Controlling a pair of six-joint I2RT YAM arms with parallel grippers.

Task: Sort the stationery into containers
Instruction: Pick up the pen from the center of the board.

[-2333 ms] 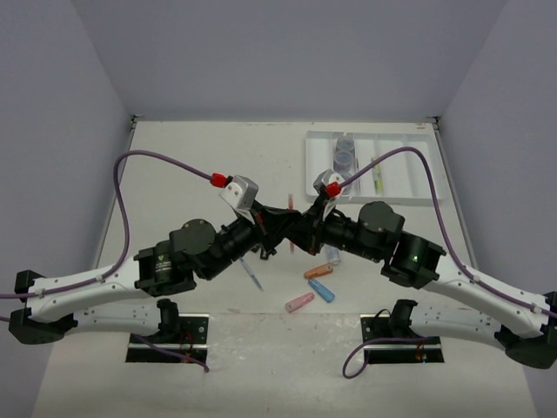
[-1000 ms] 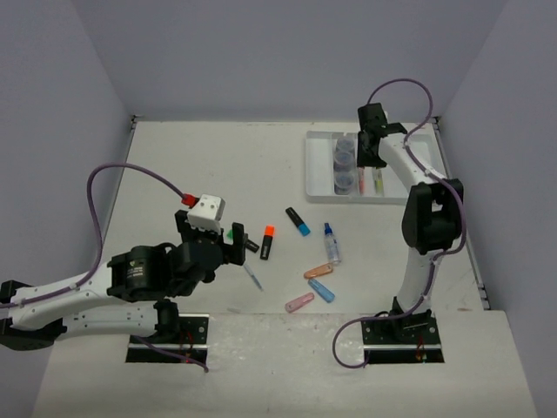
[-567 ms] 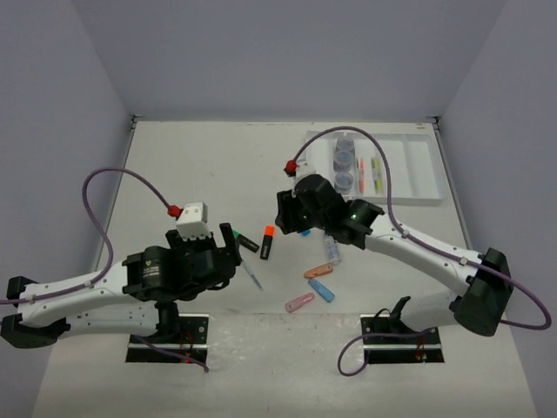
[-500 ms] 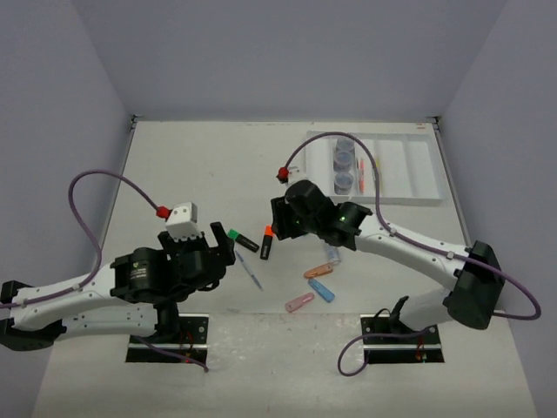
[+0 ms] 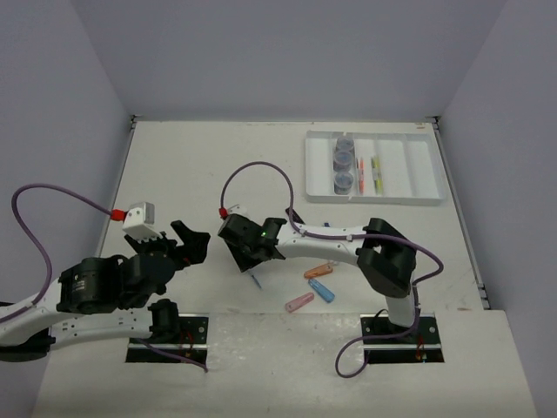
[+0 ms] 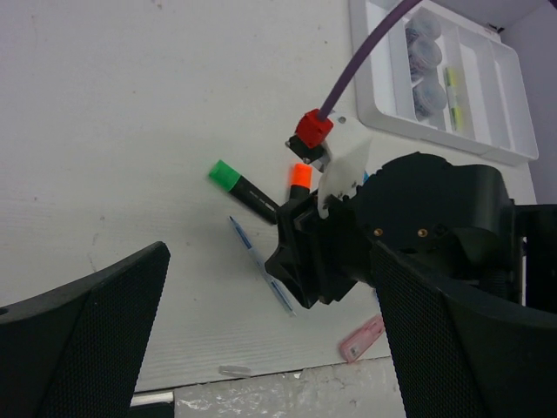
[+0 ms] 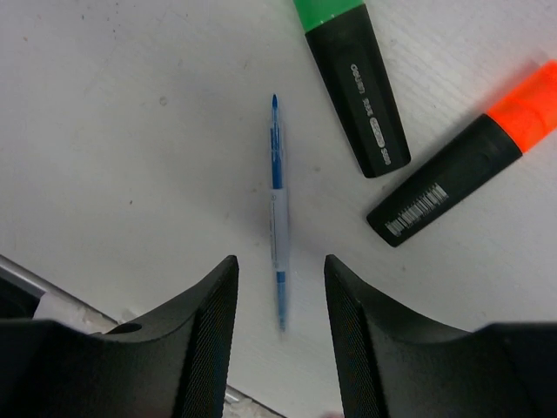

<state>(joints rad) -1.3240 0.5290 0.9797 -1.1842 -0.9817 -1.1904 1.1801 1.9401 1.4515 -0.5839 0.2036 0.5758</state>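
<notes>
Right gripper [image 7: 278, 268]: fingers apart, nothing held, one either side of the blue pen.
Blue pen [image 7: 277, 209]: flat on table [image 7: 130, 131], beside green-capped highlighter [image 7: 352, 52] and orange-capped highlighter [image 7: 461, 165].
Left gripper [image 6: 270, 257]: wide apart, empty.
Tray [image 5: 418, 165]: far right, jars [image 5: 345, 163] inside.

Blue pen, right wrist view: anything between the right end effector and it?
Nothing visible. The blue pen lies bare on the table, lined up with the gap of the open right end effector. The green-capped highlighter and orange-capped highlighter lie off to one side, clear of the pen.
</notes>
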